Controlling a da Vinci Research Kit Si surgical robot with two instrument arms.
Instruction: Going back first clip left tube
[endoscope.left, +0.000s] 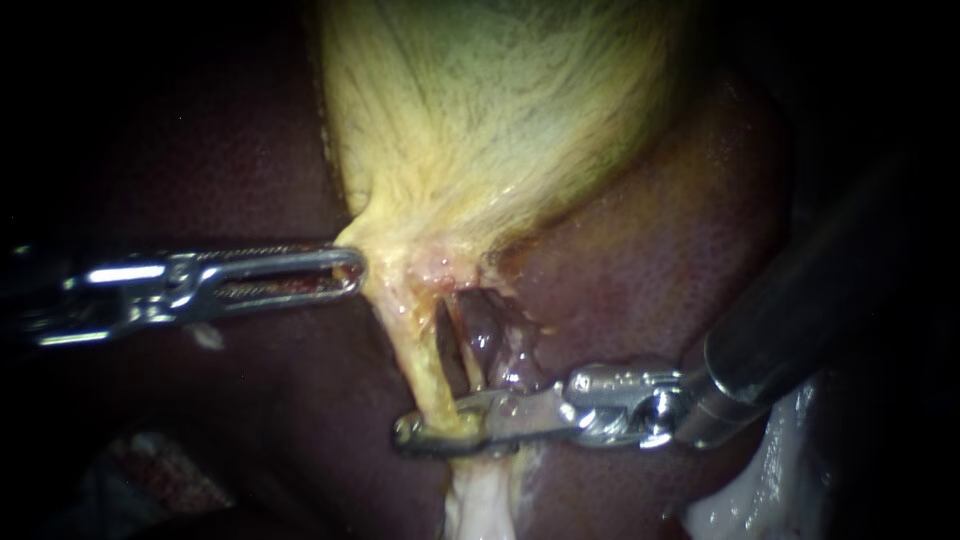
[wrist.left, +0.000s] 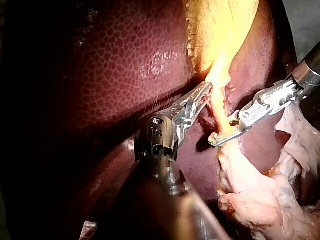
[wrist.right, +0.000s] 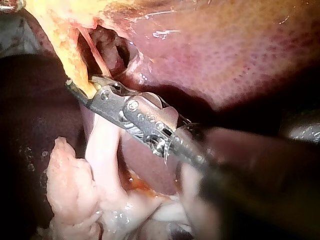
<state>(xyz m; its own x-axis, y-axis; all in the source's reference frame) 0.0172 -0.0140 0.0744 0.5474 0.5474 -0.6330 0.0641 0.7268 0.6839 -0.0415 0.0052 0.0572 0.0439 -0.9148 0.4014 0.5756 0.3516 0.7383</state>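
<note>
The yellow gallbladder (endoscope.left: 480, 110) hangs over the dark red liver (endoscope.left: 650, 250). From its neck the yellow left tube (endoscope.left: 420, 360) runs down, with a thinner pink strand (endoscope.left: 465, 345) beside it across a dark gap. My right instrument (endoscope.left: 420, 432) straddles the left tube low down, jaws open with the tube lying between them (wrist.right: 75, 87). I cannot make out a clip apart from the jaws. My left instrument (endoscope.left: 352, 272) is shut on the edge of the gallbladder's neck (wrist.left: 206, 91).
Pale whitish tissue (endoscope.left: 480, 505) hangs below the right instrument's jaws, and more lies lower right (endoscope.left: 760, 490). The right instrument's thick dark shaft (endoscope.left: 800, 310) crosses the liver on the right. Liver surrounds the tubes on both sides.
</note>
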